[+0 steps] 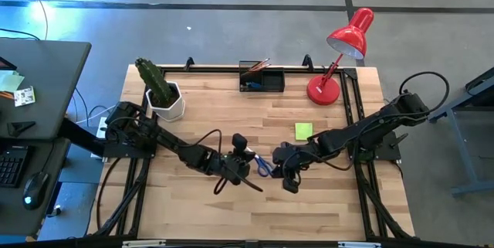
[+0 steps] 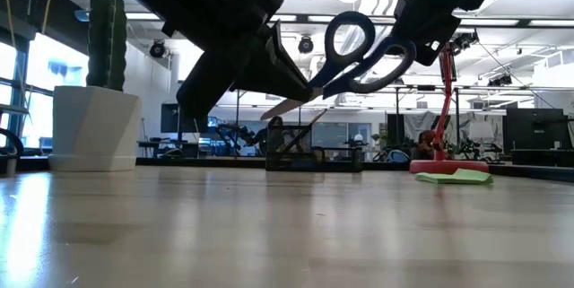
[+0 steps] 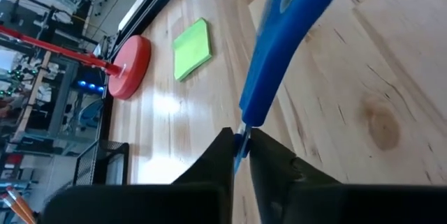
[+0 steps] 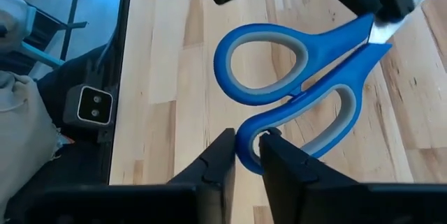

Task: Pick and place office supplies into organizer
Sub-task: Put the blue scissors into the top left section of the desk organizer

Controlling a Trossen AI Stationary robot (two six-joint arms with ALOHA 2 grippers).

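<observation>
- Low view: blue-handled scissors (image 2: pixel 359 50) are held above the bench (image 2: pixel 287 225).
- Left pincer (image 3: pixel 241 147) is clamped on the blade end.
- Right pincer (image 4: pixel 246 147) is pinched on a handle loop.

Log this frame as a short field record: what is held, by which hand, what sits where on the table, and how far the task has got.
held item: blue-handled scissors, lifted clear of the table
left hand: shut on the scissors near the blades
right hand: fingers around a handle loop
organizer: far edge of the table, pencils standing in it
sticky-note pad: flat on the table, outside the organizer
other items: red desk lamp at the far right, potted cactus at the far left
task status: scissors and pad not yet in the organizer
</observation>
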